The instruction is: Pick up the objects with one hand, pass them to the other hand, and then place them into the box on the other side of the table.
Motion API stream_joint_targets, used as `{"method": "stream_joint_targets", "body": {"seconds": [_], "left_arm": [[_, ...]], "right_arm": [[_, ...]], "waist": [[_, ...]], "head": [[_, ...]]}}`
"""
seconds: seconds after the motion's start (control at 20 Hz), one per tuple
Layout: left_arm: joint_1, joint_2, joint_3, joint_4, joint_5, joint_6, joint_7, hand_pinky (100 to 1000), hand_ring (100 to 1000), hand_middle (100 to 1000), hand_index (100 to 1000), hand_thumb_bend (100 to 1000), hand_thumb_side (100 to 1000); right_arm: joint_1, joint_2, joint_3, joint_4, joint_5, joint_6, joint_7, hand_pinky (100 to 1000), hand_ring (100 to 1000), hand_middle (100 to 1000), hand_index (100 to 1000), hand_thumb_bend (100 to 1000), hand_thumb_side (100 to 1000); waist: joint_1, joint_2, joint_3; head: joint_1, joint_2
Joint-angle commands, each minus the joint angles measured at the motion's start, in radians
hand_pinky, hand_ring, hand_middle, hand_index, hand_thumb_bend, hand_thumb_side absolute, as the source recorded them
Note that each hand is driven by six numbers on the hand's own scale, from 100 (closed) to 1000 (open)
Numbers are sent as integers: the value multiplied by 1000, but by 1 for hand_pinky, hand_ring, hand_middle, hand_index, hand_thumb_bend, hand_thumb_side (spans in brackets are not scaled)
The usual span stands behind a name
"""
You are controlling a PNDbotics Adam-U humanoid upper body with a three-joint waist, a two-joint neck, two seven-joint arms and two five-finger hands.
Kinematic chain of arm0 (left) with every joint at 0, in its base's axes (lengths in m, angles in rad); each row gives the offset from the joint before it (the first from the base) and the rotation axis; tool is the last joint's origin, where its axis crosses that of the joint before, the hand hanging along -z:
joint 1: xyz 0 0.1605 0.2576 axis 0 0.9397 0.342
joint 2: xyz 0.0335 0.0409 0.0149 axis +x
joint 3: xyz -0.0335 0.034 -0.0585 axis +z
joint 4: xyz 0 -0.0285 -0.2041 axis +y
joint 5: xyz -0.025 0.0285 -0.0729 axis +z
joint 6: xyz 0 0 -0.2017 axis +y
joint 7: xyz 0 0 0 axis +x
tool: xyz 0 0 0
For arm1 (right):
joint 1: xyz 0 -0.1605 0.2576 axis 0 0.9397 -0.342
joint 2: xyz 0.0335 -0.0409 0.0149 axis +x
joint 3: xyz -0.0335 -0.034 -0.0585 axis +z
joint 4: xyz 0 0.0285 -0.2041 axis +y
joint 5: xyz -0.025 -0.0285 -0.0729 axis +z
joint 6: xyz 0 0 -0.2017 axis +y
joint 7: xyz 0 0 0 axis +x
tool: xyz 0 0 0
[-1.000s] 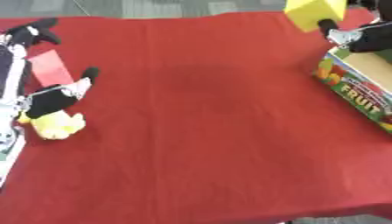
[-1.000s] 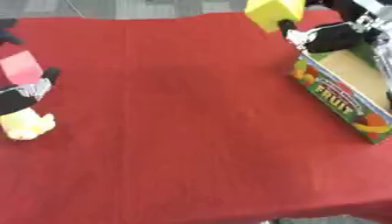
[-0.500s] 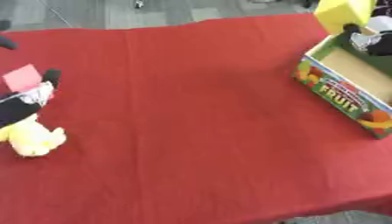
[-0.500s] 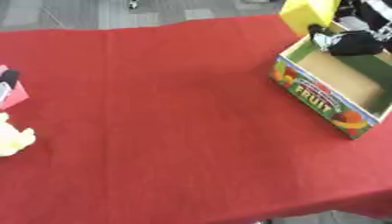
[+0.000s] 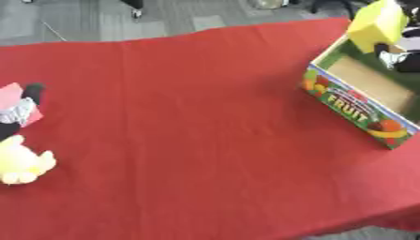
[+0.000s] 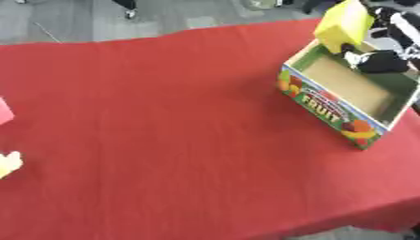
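Recorded a red cloth (image 5: 189, 131) spread across the whole table top, lying flat with only faint creases. Observed its near edge dropping over the table at the lower right corner. Noted grey floor (image 5: 90, 18) beyond the far edge of the cloth. Found a paler rectangular patch (image 5: 209, 22) on that floor, close to the cloth's far edge. Logged a dark shape (image 5: 135, 5) and a rounded pale shape (image 5: 266, 3) at the top edge, both too blurred to identify.
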Motion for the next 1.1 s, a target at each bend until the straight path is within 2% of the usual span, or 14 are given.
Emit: {"method": "stream_joint_targets", "body": {"seconds": [0.05,0.25,0.45,0.55,0.6,0.65,0.7,0.8,0.9,1.1], "left_arm": [[-4,35,16,-20,5,1,8,767,718,578,854,472,347],[-3,34,17,-20,4,2,11,770,719,578,854,472,348],[0,35,18,-20,3,3,13,771,719,578,854,473,349],[1,34,18,-19,2,4,14,771,719,578,854,469,352],[2,34,18,-19,1,4,14,770,719,578,854,467,352],[2,34,18,-18,0,5,14,770,719,578,854,466,352],[2,34,18,-18,0,5,15,770,719,578,854,466,352],[3,34,19,-18,-1,6,17,770,720,578,854,473,354],[3,34,20,-18,-2,7,18,771,720,578,854,478,357],[3,33,19,-17,-4,9,17,771,720,578,854,479,357]], "right_arm": [[-7,-55,-20,25,29,-8,-18,854,870,475,532,100,100],[-9,-60,-18,74,76,-12,-43,848,866,479,535,100,122],[-16,-61,-15,125,122,-15,-66,852,887,527,590,100,150],[-16,-60,-11,142,139,-25,-61,868,930,607,666,100,176],[-16,-60,-9,148,148,-31,-53,889,978,707,761,110,195],[-16,-60,-8,153,158,-39,-43,893,986,722,776,112,197],[-16,-60,-7,157,167,-47,-30,927,1000,811,869,125,224],[-16,-59,-8,164,185,-61,-7,958,1000,868,929,175,228],[-16,-58,-9,168,202,-78,15,981,1000,892,960,221,220],[-15,-56,-16,168,216,-101,31,990,1000,896,972,229,252]], "waist": [[-1,-16,1],[-1,-15,2],[0,-14,4],[0,-14,5],[-1,-14,6],[-1,-14,7],[-1,-14,7],[-1,-14,8],[-1,-15,10],[-1,-15,11]], "head": [[-2,-15],[-2,-16],[-1,-14],[-1,-12],[1,-11],[2,-10],[3,-9],[4,-7],[6,-5],[10,-1]]}}
